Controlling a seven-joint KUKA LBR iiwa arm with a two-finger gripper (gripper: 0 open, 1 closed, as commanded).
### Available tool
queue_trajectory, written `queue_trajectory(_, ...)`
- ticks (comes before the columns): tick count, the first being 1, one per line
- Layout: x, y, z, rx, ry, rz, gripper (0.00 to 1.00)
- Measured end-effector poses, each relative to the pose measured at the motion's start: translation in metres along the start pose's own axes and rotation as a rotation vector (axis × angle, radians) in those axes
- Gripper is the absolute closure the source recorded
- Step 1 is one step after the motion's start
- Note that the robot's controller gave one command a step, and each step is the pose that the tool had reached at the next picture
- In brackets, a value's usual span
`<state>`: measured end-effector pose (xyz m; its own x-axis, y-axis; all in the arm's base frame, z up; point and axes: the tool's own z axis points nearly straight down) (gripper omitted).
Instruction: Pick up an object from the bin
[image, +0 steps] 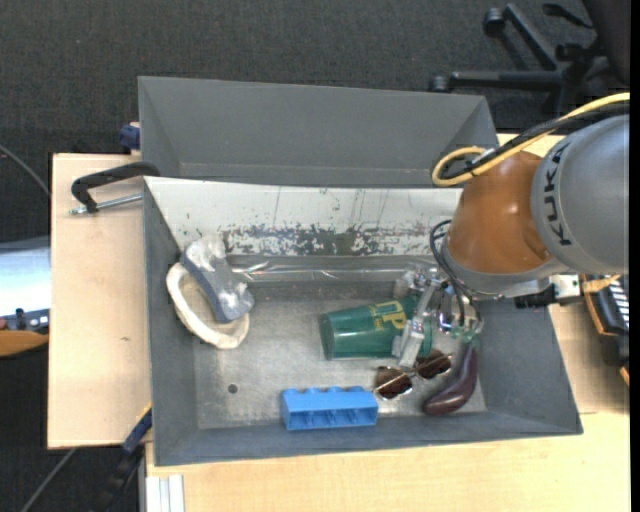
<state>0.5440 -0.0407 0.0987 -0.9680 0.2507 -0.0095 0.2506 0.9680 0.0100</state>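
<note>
My gripper (418, 330) hangs low at the right side of the bin, its metal fingers (411, 342) pointing down and left. They sit at the right end of a green cup (362, 330) lying on its side, and just above a pair of brown sunglasses (410, 375). A dark purple eggplant (453, 386) lies right of the sunglasses, below the wrist. I see nothing gripped between the fingers, and how far apart they stand is not clear.
A blue toothed block (329, 408) lies near the front wall. At the left, a white ring with a grey-white piece across it (210, 295) rests against the bin's slope. The orange wrist cover overhangs the bin's right rim.
</note>
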Motion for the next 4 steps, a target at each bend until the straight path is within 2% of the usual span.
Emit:
queue_trajectory(1, -0.014, 0.025, 0.018, 0.007, -0.008, 0.043, 0.00)
queue_trajectory(2, 0.003, 0.063, 0.023, -0.002, -0.001, 0.144, 1.00)
queue_trajectory(4, 0.002, 0.064, 0.024, -0.002, -0.002, 0.154, 1.00)
